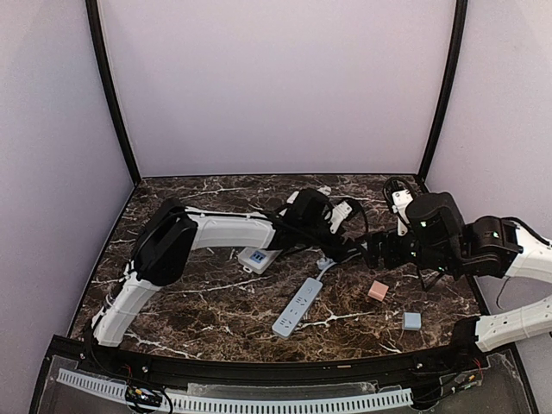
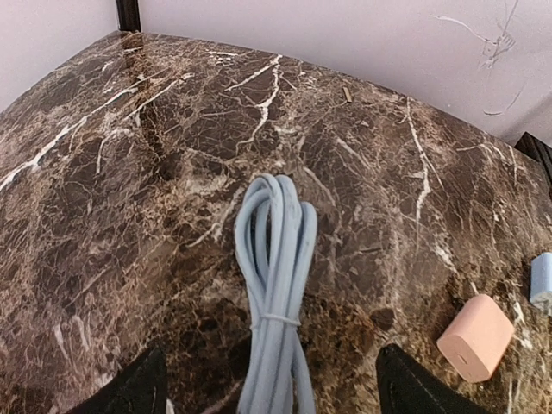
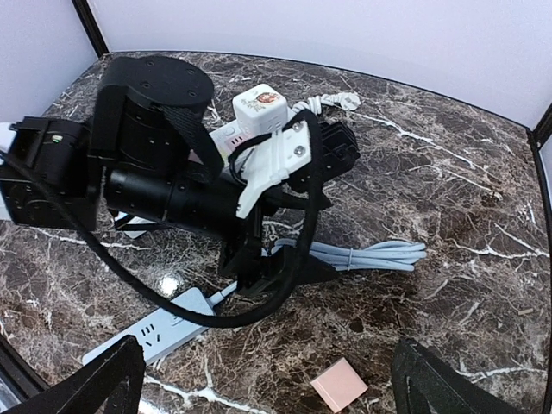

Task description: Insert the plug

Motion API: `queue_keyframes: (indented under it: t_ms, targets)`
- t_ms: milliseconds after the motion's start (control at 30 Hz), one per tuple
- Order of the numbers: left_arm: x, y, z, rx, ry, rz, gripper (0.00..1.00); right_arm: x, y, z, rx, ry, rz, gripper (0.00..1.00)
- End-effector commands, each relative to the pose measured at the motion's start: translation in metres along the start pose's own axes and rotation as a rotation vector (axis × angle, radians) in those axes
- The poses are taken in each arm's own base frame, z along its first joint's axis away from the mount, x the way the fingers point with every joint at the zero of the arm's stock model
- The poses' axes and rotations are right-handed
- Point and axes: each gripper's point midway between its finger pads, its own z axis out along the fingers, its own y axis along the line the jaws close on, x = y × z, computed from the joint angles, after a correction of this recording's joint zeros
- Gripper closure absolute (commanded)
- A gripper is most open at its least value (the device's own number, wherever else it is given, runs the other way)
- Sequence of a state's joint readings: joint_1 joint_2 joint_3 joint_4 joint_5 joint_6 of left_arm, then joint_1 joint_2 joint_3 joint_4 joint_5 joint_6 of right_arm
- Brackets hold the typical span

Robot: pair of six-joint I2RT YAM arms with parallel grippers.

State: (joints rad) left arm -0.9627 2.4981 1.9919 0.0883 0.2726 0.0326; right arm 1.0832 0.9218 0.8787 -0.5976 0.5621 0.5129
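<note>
No text is legible. The white adapter (image 1: 256, 259) back behind my left gripper (image 3: 285, 274) carries a blue label, too small to read.

Pale blue-grey cable (image 2: 276, 259), pink block (image 2: 474, 338), blue block (image 1: 412, 321) and white power strip (image 1: 297, 306) on a dark brown, white-veined marble table (image 2: 129, 172).

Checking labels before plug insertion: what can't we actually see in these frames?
1. Cable ends: left wrist view, cut off by the bottom edge; top view, covered by the left arm.
2. Power strip sockets: top view, too small; right wrist view, partly behind the right gripper's finger.
</note>
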Motion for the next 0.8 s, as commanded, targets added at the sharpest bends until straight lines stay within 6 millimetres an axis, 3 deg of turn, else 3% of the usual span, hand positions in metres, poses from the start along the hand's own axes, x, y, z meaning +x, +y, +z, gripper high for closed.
queue_keyframes:
  t_ms: [0,133,300,333,367,400,467,600,767]
  targets:
    - [-0.052,-0.022,-0.057,-0.028,-0.057,0.026,0.16,-0.006,-0.005,-0.004,0.022,-0.006,0.021,0.01]
    - [-0.032,-0.034,-0.089,-0.108,-0.014,0.022,0.15,-0.008,-0.005,-0.006,0.020,-0.007,0.022,0.01]
    - [0.022,-0.054,-0.125,-0.202,0.094,0.013,0.16,-0.004,-0.003,-0.004,0.014,0.022,0.026,0.01]
    - [0.024,-0.057,-0.132,-0.206,0.094,-0.010,0.16,-0.002,-0.003,-0.003,0.014,0.029,0.026,0.01]
    - [0.045,-0.064,-0.135,-0.210,0.135,-0.013,0.16,0.001,-0.002,-0.001,0.014,0.037,0.023,0.01]
    - [0.048,-0.068,-0.141,-0.213,0.137,-0.029,0.16,0.003,-0.001,0.001,0.015,0.045,0.022,0.02]
    - [0.081,-0.088,-0.146,-0.216,0.196,-0.018,0.15,0.006,-0.001,0.005,0.027,0.058,0.019,0.01]
    - [0.110,-0.101,-0.150,-0.290,0.254,-0.008,0.15,0.006,-0.005,0.006,0.053,0.046,0.044,0.01]
    - [0.138,-0.096,-0.160,-0.417,0.300,-0.010,0.16,0.006,-0.005,0.004,0.042,0.045,0.058,0.01]
